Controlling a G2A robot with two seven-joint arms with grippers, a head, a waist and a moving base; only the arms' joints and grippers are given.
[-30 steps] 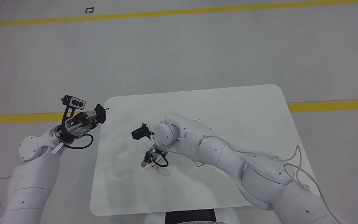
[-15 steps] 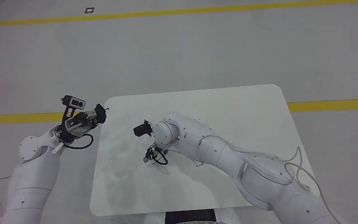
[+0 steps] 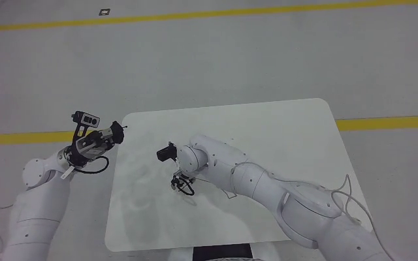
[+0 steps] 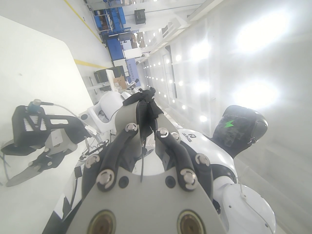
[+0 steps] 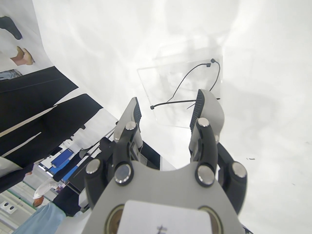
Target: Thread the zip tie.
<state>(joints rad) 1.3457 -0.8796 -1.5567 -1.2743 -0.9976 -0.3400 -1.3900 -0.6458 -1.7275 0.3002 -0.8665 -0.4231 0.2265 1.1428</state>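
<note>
The right claw (image 5: 168,97) hangs spread open just above loose zip ties (image 5: 175,102) on a clear sheet (image 5: 151,79), with one strap lying between its fingers. Well apart from it, the left claw (image 4: 147,105) is clenched on a zip tie (image 4: 142,166). The loose straps cross, so a close here may pinch two together or skid off the flat strap.

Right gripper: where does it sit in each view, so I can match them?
Top view: right gripper over the table's left half.
Left wrist view: right gripper off beyond the left gripper, above the table.
Right wrist view: right gripper open, above zip ties.
Shared landmark: the white table.
</note>
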